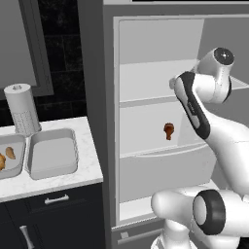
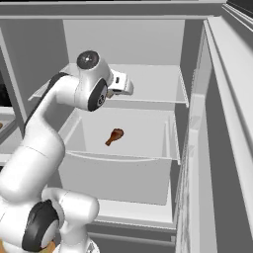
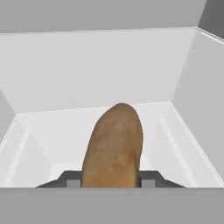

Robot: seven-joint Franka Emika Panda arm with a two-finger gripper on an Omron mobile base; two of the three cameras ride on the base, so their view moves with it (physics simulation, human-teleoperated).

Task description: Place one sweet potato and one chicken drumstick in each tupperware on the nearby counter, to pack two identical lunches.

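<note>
A tan, speckled sweet potato point(image 3: 113, 146) sits between my gripper's point(image 3: 111, 180) fingers point(image 3: 72, 180), which are shut on it over the fridge's upper shelf. My hand point(image 2: 121, 84) reaches into that shelf. One chicken drumstick point(image 1: 168, 130) point(image 2: 114, 136) lies on the shelf below. On the counter point(image 1: 90, 168) to the left stand two grey tupperware trays. The left one point(image 1: 22, 146) holds two orange-brown food pieces point(image 1: 9, 152). The right one point(image 1: 51, 153) has nothing in it.
The fridge stands open, its door point(image 2: 217, 148) swung out on the right. A paper towel roll point(image 1: 22, 109) stands behind the trays. Dark cabinets with silver handles point(image 1: 57, 199) sit under the counter.
</note>
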